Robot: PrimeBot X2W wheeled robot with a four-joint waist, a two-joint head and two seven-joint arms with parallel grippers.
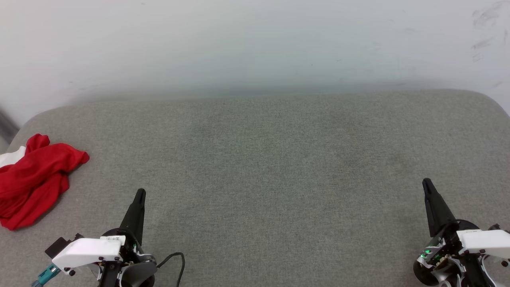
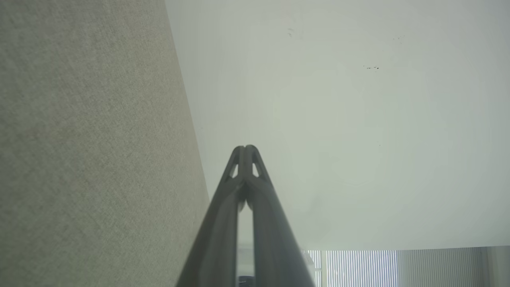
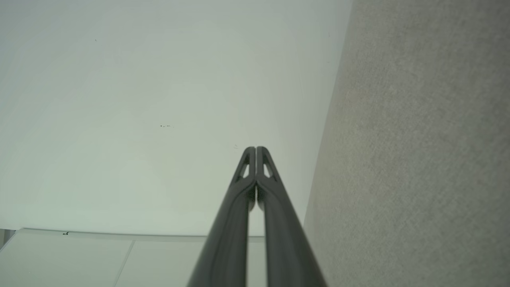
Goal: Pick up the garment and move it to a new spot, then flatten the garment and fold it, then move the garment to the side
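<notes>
Left tool [image 1: 140, 194] and right tool [image 1: 427, 183] both pressed together, garment [image 1: 34, 179] bunched at the far left.

I see the garment, red with a bit of white at its upper edge, lying crumpled on the grey fabric surface [image 1: 263, 159] by its left edge, well apart from my left tool. Both tools point up the bare cloth, fingers tip to tip with nothing between them. A small label [image 1: 112, 238] on the left tool's white housing is too small to read.
</notes>
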